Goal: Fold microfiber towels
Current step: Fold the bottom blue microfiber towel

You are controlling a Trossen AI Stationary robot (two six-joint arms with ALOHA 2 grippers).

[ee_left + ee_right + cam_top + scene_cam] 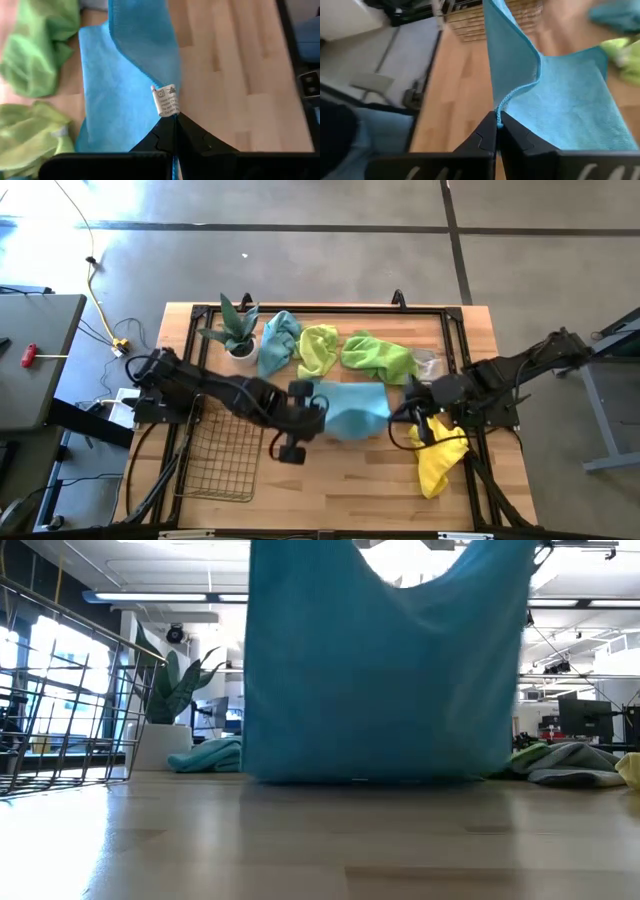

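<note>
A teal-blue microfiber towel (356, 409) is held up between my two grippers over the table's middle. It hangs as a wide sheet (385, 660), and its lower edge (360, 777) reaches the tabletop. My left gripper (316, 402) is shut on its left end and my right gripper (408, 394) on its right end. Two lime green towels (378, 356) (318, 348) and another teal one (278, 340) lie crumpled along the far side. A yellow towel (440, 462) lies at the near right, partly under my right arm. My left gripper pinches the blue towel's corner beside its white care label (166, 100) between its two shut fingers (161, 137). It comes slanting down from the table's left, and the cloth runs away from the fingertips. My right gripper pinches the opposite corner at its stitched edge (503, 104) between shut fingers (517, 137), slanting down from the table's right. The towel sags between the two holds, with its lower edge on the table.
A potted plant (238, 330) stands at the far left and a dark wire-mesh basket (220, 460) sits at the near left. A pale grey cloth (570, 762) lies at the far right. Bare wood lies along the near edge (340, 480).
</note>
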